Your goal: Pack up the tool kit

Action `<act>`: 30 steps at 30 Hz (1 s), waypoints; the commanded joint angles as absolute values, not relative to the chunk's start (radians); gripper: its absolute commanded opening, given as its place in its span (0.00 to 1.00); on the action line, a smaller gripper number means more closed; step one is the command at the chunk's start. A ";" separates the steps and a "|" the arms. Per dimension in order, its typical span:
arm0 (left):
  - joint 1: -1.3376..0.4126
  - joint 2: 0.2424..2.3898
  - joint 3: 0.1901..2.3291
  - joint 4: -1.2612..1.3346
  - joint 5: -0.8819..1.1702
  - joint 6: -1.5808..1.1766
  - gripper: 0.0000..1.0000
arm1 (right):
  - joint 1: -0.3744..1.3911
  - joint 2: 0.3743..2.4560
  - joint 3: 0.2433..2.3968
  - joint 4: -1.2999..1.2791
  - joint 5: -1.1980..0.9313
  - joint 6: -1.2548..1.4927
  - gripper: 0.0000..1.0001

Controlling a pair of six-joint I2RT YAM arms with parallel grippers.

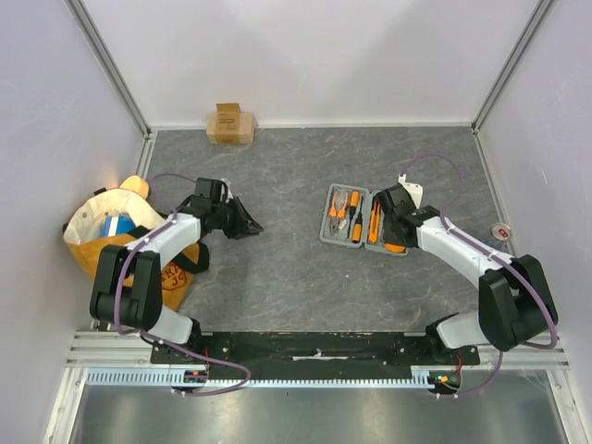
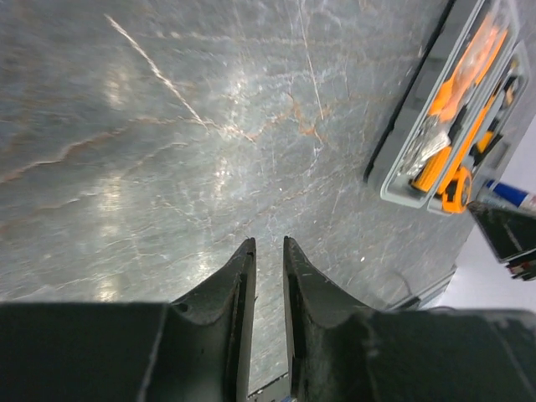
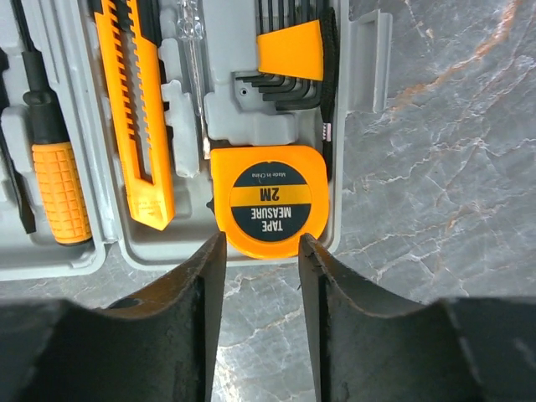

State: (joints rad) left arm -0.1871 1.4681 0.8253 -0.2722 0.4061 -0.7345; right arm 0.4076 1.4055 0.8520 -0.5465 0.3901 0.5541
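Observation:
The tool kit's grey case (image 1: 326, 231) lies open on the table, right of centre. It holds pliers (image 1: 339, 209), screwdrivers and an orange tape measure (image 3: 270, 201). The tape measure sits in the case's near corner pocket, beside an orange utility knife (image 3: 138, 109) and a hex key holder (image 3: 289, 50). My right gripper (image 3: 261, 243) hangs open just short of the tape measure's near edge, with nothing between its fingers. Well to the left of the case, my left gripper (image 2: 268, 243) hovers over bare table, its jaws a narrow gap apart and empty. The left wrist view catches the case (image 2: 394, 180) at the upper right.
A small brown cardboard box (image 1: 230, 123) stands at the back wall. A yellow-orange bag (image 1: 85, 248) sits at the left edge beside the left arm. A small round red item (image 1: 502, 232) is at the right edge.

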 commanded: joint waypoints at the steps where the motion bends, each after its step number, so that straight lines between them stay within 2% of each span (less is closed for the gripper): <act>1: -0.259 1.537 0.897 -0.238 0.479 -0.690 0.26 | 0.403 1.368 0.940 -0.659 0.405 0.571 0.47; 6: -0.362 1.632 0.974 -0.250 0.480 -0.712 0.27 | 0.403 1.364 0.911 -0.666 0.356 0.587 0.40; 11: -0.465 1.739 1.078 -0.250 0.465 -0.712 0.32 | 0.402 1.382 0.876 -0.627 0.334 0.586 0.35; 18: -0.525 1.861 1.227 -0.247 0.451 -0.681 0.41 | 0.403 1.423 0.861 -0.603 0.336 0.578 0.32; 27: -0.572 2.014 1.348 -0.299 0.431 -0.629 0.44 | 0.393 1.474 0.854 -0.551 0.360 0.575 0.29; 30: -0.589 2.043 1.373 -0.322 0.425 -0.601 0.49 | 0.388 1.499 0.859 -0.522 0.362 0.572 0.27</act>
State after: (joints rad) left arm -0.5674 2.0106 1.3170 -0.2893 0.4438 -0.6804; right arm 0.3981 1.4696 0.8570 -0.5983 0.3386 0.5716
